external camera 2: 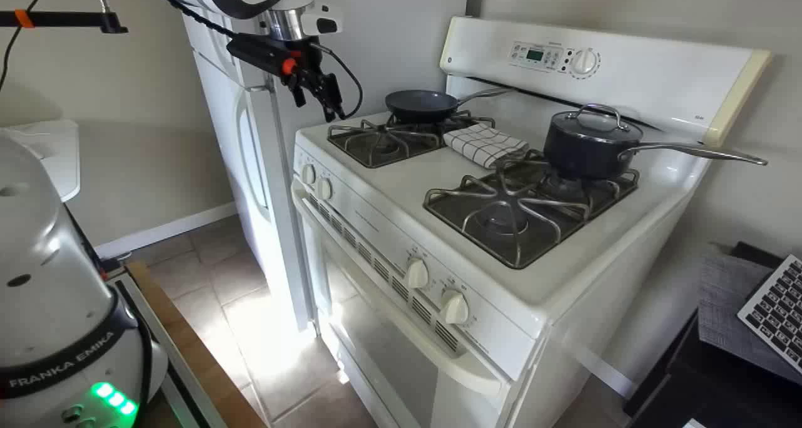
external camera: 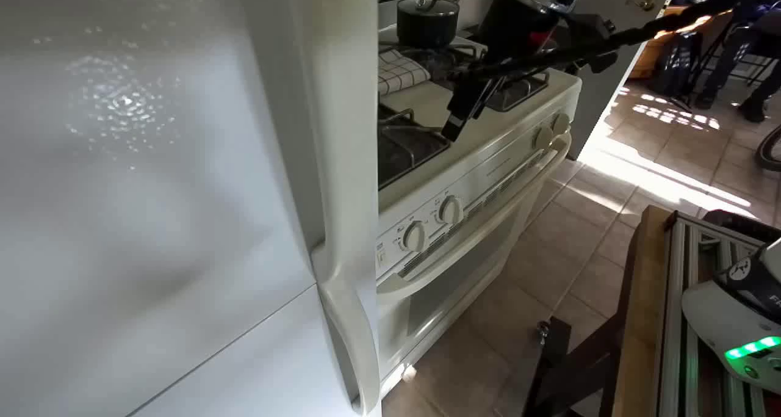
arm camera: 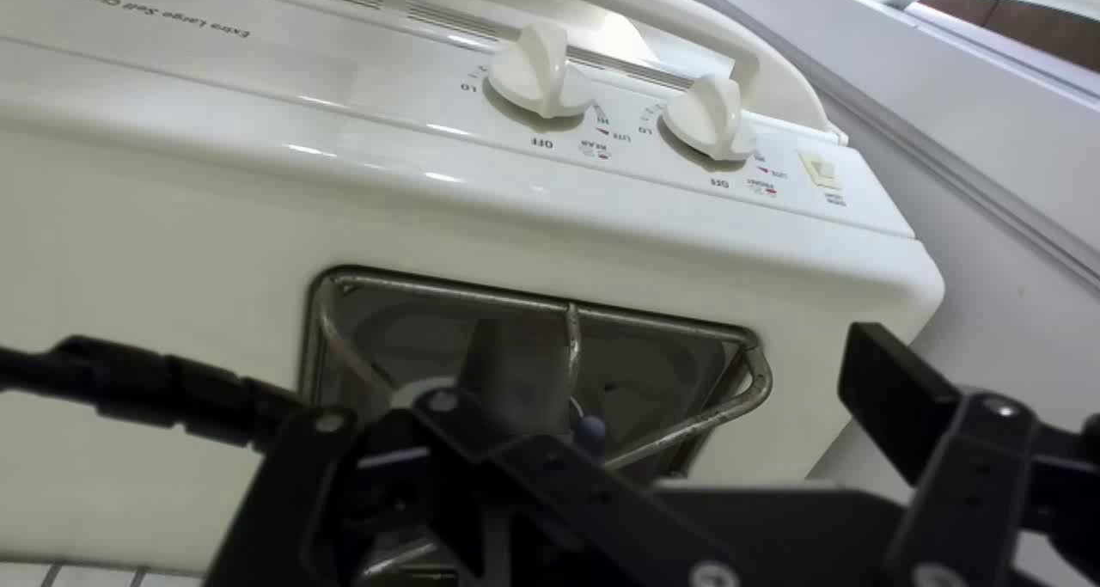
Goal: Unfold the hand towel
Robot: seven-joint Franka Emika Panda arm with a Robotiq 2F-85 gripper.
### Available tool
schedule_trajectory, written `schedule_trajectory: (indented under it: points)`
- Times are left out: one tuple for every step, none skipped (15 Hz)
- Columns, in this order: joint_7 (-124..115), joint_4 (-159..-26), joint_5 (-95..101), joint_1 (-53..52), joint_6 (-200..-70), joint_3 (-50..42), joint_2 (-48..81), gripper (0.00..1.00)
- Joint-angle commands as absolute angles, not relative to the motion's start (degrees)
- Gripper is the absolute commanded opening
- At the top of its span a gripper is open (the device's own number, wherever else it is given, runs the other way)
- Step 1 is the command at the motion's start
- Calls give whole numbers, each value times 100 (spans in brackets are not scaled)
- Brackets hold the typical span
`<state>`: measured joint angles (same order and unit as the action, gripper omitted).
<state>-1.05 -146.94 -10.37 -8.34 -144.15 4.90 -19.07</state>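
The hand towel [external camera 2: 486, 145], white with a dark grid, lies folded on the stovetop between the two sets of burners. Part of the towel [external camera: 401, 72] also shows past the fridge handle in an exterior view, and a thin strip of the towel [arm camera: 94, 575] enters at the lower left of the wrist view. My gripper [external camera 2: 318, 107] hangs over the front burner on the fridge side, apart from the towel. In the wrist view its black fingers [arm camera: 898, 389] stand wide apart, with nothing held between them.
A frying pan [external camera 2: 421, 105] sits on the rear burner near the fridge. A lidded saucepan [external camera 2: 592, 143] with a long handle stands on the opposite rear burner. Raised metal grates [external camera 2: 507, 205] flank the towel. The fridge [external camera: 183, 160] rises close beside the stove.
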Motion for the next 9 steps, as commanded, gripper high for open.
schedule_trajectory:
  points:
    - [-111,-14685,-1032,-833,-14399,491,-1910,100]
    - [-111,-14685,-1031,-833,-14399,491,-1910,100]
    - [-111,-14685,-1031,-833,-14399,491,-1910,100]
    - [-111,-14685,-1031,-833,-14399,491,-1909,100]
    - [-111,-14685,-1031,-833,-14399,491,-1910,100]
    - [-111,-14685,-1031,-833,-14399,491,-1910,100]
    - [-194,-14542,-976,-777,-14470,505,-1726,100]
    - [-182,-14369,-954,-733,-14652,482,-1530,100]
    - [-124,-14219,-960,-712,-14734,445,-1410,100]
